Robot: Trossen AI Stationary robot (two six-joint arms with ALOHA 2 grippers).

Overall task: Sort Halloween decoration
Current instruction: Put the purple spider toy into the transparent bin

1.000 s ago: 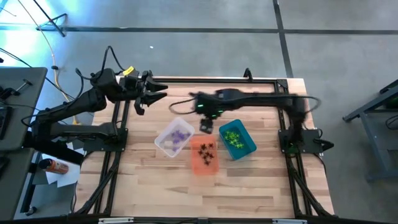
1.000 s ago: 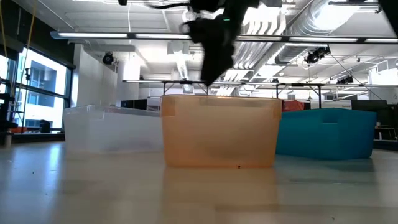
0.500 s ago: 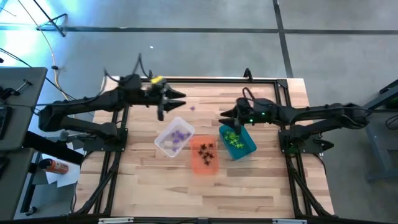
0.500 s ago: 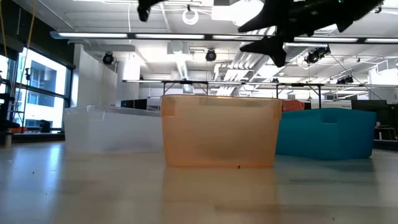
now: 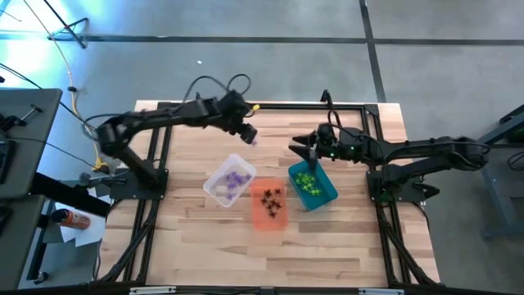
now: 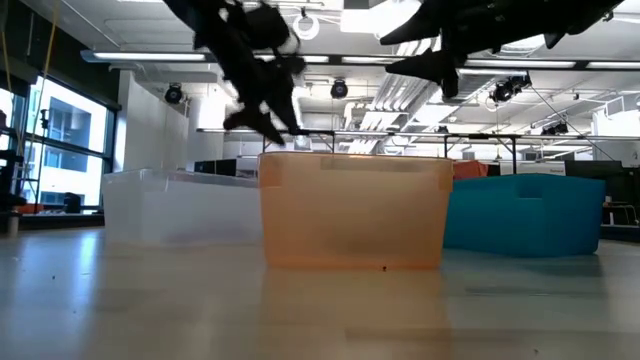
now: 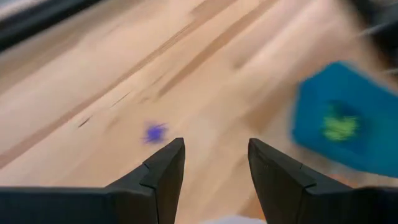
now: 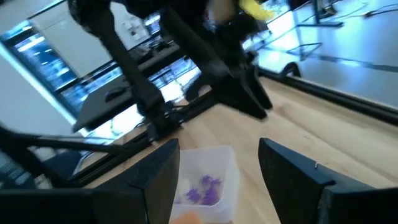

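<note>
orange bin (image 5: 269,204) nearest, black spiders inside | clear bin (image 5: 229,181) with purple ones, teal bin (image 5: 312,184) with green ones | left hand (image 5: 248,135) wide, empty, over one loose purple spider (image 7: 155,132) on table (image 5: 344,238) | right hand (image 5: 300,147) wide, empty, above teal bin

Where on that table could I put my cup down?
The wide bare wood in front of the three bins is free. It is crowded behind them: both arms hover there, a loose purple trinket lies there, and the bins sit side by side.
</note>
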